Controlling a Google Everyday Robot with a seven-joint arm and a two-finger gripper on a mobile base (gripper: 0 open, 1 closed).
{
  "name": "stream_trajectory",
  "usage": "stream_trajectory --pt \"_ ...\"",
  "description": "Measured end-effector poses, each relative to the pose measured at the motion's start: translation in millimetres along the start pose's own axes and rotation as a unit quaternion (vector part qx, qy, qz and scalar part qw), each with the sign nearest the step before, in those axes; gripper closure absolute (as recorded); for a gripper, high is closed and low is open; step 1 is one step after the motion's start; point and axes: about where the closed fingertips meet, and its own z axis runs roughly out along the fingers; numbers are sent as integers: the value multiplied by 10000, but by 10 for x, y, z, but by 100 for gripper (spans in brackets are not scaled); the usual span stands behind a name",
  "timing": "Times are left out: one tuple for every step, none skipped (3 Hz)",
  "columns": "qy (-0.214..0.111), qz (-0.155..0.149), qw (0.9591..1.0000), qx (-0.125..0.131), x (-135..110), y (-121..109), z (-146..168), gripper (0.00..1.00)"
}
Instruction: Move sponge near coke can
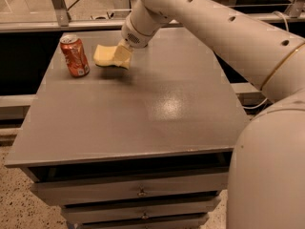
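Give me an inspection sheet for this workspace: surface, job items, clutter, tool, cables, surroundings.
Surface: grey table top, with a patch of light glare near the middle.
Job's things: sponge held off the top, shadow beneath it; soda can upright at the back left, apart from the sponge.
Clutter: nothing seen.
Tool: tool over the back of the table, shut on the sponge's right end.
Cables: white cable beyond the right edge.
Surroundings: drawers under the top; speckled floor; metal rail behind.
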Motion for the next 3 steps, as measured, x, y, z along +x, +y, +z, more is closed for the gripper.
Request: stream_trajectory --pt "-140 -96 9998 -119 -207 101 109 38" --pt "-211 -147 9994 -221 -302 200 184 16" --pt "-241 -142 9991 -313 -312 282 236 0"
